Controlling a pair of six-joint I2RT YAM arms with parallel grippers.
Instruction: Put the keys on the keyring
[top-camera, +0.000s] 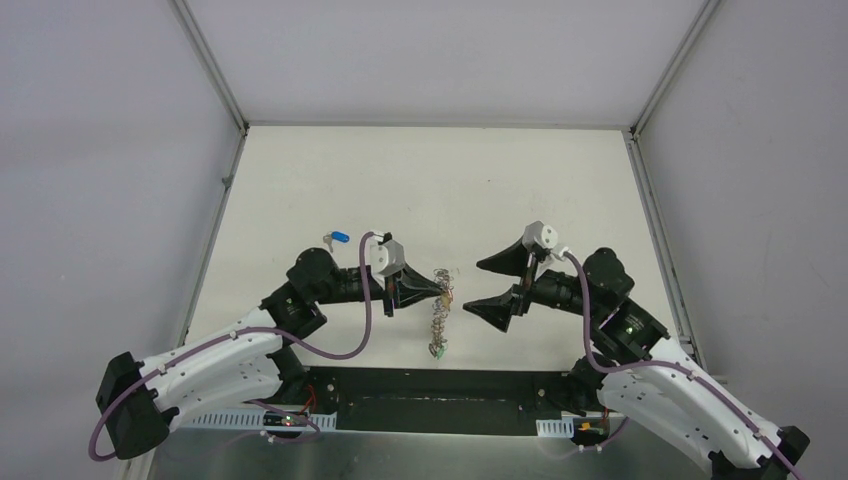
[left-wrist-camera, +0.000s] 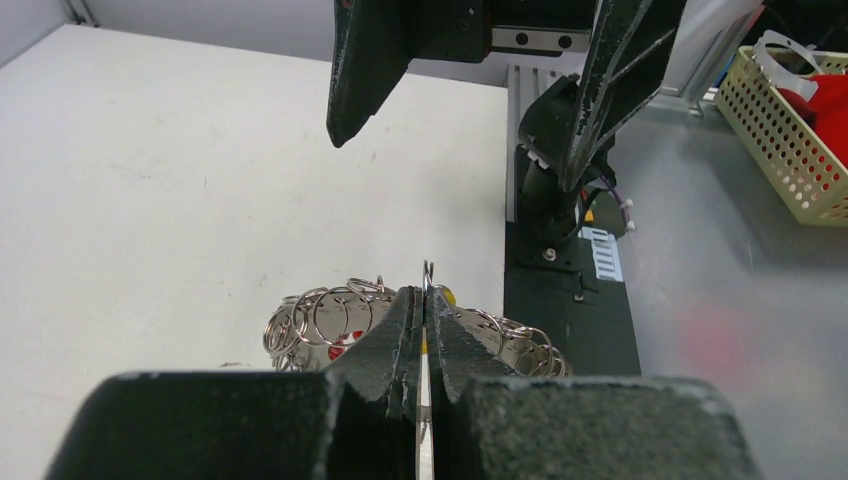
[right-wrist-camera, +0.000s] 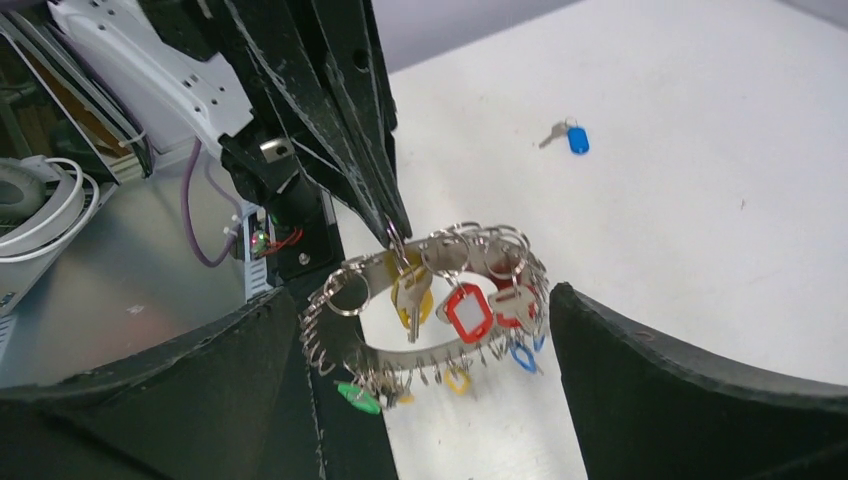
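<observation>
left tool (top-camera: 438, 291) pinches the silvery ringed keyring (top-camera: 438, 325); right tool (top-camera: 474, 286) gapes wide.

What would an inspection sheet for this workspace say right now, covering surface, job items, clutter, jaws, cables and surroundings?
Surface: white table, flat.
Job's things: keyring strung with red, green, yellow and blue tagged keys; blue-tagged key loose on the table, apart from it.
Clutter: nothing seen.
Jaws: left gripper, jaws shut on one ring of the keyring; right gripper, jaws wide open, facing the keyring, not touching it.
Cables: purple cable looping off the left wrist; another on the right arm.
Surroundings: grey walls; yellow mesh basket off the table.
</observation>
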